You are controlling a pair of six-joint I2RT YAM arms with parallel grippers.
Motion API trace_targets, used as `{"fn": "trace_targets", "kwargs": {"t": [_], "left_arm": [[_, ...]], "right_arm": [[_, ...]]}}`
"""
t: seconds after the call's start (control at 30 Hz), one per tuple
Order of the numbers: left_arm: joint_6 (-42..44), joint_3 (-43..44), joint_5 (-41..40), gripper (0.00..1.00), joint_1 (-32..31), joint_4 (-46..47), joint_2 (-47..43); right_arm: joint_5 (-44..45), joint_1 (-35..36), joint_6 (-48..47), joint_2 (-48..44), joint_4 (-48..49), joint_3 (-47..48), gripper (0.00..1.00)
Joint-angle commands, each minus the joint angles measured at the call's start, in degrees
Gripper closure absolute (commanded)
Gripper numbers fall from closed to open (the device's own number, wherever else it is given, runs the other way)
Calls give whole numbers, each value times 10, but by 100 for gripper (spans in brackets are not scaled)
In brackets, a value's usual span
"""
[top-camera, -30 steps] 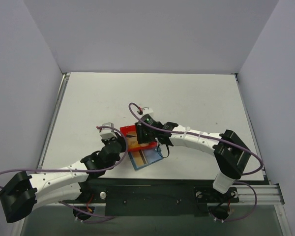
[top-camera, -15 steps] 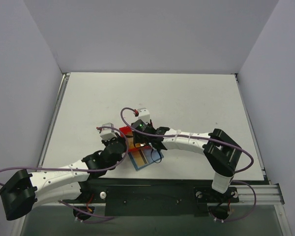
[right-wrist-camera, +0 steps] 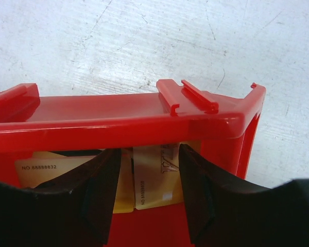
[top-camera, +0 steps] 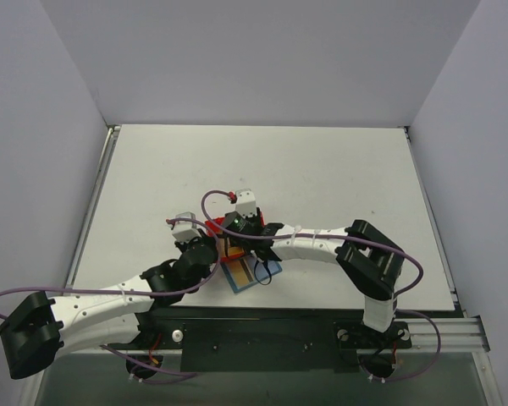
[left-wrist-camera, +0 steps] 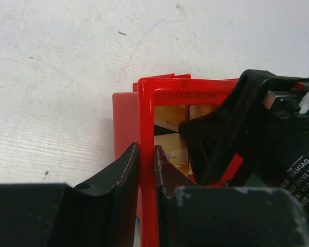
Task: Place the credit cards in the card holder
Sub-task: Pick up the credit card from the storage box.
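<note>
My left tool (left-wrist-camera: pixel 146 152) is clamped on a side wall of the red bin (left-wrist-camera: pixel 148 100). My right tool (right-wrist-camera: pixel 149 154) hangs inside the bin with jaws apart, gripping nothing. The credit cards (right-wrist-camera: pixel 153 177) lie in the bin. The card holder (top-camera: pixel 247 277) lies on the table (top-camera: pixel 339 169), just beside the bin.

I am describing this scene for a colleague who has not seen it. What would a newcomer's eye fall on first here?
The bright red bin on the table, where both arms meet. The left pincer clamps one wall of it, while the right pincer stands open over the gold credit cards inside. Right beside the bin, toward the arms' bases, lies the opened teal card holder.
</note>
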Motion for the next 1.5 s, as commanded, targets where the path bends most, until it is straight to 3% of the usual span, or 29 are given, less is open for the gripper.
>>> {"fn": "trace_targets", "kwargs": {"t": [0.0, 0.43, 1.47], "left_arm": [[-6, 26, -17, 100, -4, 21, -15], [-1, 18, -24, 100, -4, 16, -30], [-2, 21, -19, 100, -4, 21, -10]], "right_arm": [[38, 7, 5, 10, 8, 22, 56], [114, 8, 5, 12, -45, 28, 58], [163, 6, 2, -51, -93, -9, 63]]}}
